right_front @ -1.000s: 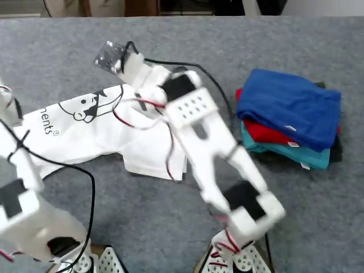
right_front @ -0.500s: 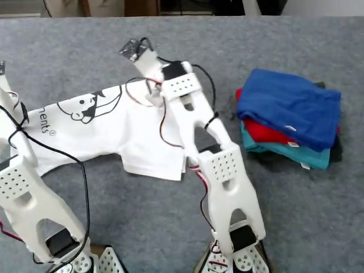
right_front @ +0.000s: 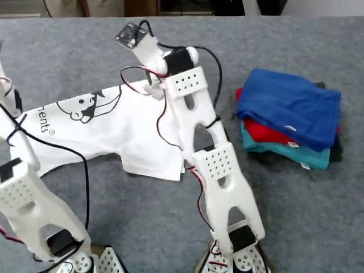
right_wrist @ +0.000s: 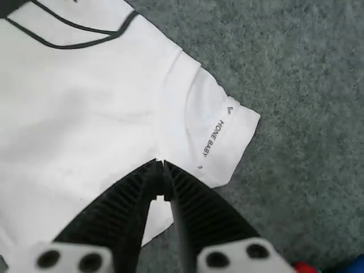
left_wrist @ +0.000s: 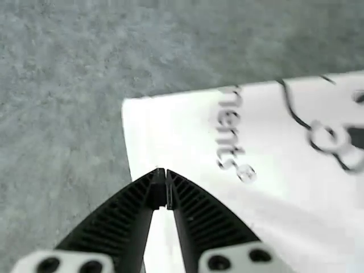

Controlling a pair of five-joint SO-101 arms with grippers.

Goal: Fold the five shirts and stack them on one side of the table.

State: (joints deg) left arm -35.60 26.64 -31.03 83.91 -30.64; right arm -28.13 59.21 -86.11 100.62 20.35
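Left tool (left_wrist: 165, 183) and right tool (right_wrist: 160, 170) closed over white shirt (right_front: 105, 133)

- Soft, even light falls from above on the grey table (right_front: 284, 45), and shadows are faint.
- The white shirt (left_wrist: 187, 142) glares near-blank in the left wrist view.
- A thin shadow lines its near hem.

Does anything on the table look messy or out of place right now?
Only the white shirt, lying there half-folded. The folded stack off to one side is slightly uneven, its top blue shirt askew.
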